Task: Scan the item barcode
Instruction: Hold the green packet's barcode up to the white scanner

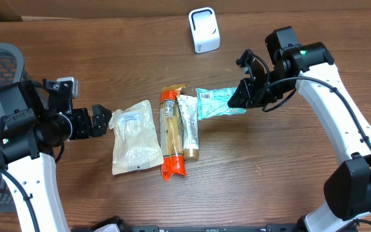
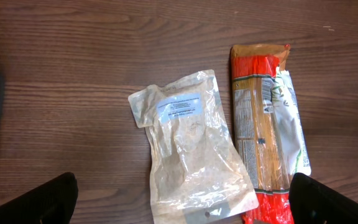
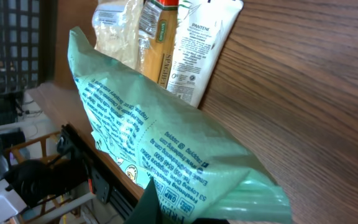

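At the left of the overhead frame the left tool [image 1: 103,122] stands wide open and holds nothing, just beside the corner of the clear pouch [image 1: 135,136]. If this arm advances carelessly, I think it could push the pouch against the orange pasta pack [image 1: 171,132] and disturb the whole row.

The item of the task, the green packet [image 1: 216,103], is right of center. The right tool [image 1: 238,99] is closed on its right end. The white barcode label [image 1: 205,96] sits near the free left end and faces upward. The white scanner [image 1: 203,29] stands at the upper middle of the frame, well apart from it.

The film is soft and it is gripped at one end only. It may therefore sag or fold on the way, and then the code would not face the scanner flat. The grip looks narrow, so a fast turn of the wrist could let the packet slip. Its free end is just beside the top of the white tube [image 1: 188,125]. I cannot tell if they touch; if they do, the tube could be dragged over the worktop [image 1: 288,167].

About contents: the clear pouch holds a pale, crumbly material. The orange pack shows long straight pasta through its window. The tube and the green packet are opaque, so their contents are hidden.
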`<state>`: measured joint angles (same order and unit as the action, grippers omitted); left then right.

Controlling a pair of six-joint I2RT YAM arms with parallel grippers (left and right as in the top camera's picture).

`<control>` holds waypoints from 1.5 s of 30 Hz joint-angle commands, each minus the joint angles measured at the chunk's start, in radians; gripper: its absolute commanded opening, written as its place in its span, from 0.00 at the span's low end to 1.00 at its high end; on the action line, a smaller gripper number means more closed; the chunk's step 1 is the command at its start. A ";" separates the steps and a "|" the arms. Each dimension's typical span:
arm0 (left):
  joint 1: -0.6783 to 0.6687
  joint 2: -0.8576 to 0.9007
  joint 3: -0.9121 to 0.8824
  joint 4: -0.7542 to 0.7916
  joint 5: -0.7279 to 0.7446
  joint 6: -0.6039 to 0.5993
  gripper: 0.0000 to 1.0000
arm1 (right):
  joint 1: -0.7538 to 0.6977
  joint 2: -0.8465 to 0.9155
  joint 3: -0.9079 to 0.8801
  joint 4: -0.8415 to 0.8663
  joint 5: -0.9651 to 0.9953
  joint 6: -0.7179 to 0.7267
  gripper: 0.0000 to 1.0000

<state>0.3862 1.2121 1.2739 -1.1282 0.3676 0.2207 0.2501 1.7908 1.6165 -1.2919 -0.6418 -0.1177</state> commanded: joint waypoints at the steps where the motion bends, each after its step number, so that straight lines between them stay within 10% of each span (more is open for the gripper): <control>1: -0.003 0.004 -0.002 0.003 0.014 0.027 1.00 | -0.002 -0.019 0.106 0.006 0.086 0.113 0.04; 11: -0.003 0.004 -0.002 0.003 0.014 0.027 0.99 | 0.097 0.016 0.399 0.225 0.867 0.185 0.04; 23: -0.003 0.004 -0.002 0.003 0.014 0.027 0.99 | 0.206 0.248 0.398 0.818 1.235 -0.468 0.04; 45: -0.003 0.004 -0.002 0.003 0.014 0.027 1.00 | 0.262 0.617 0.398 1.318 1.382 -1.019 0.04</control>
<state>0.3862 1.2133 1.2739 -1.1282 0.3676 0.2211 0.5049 2.4073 2.0026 0.0059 0.7254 -1.0958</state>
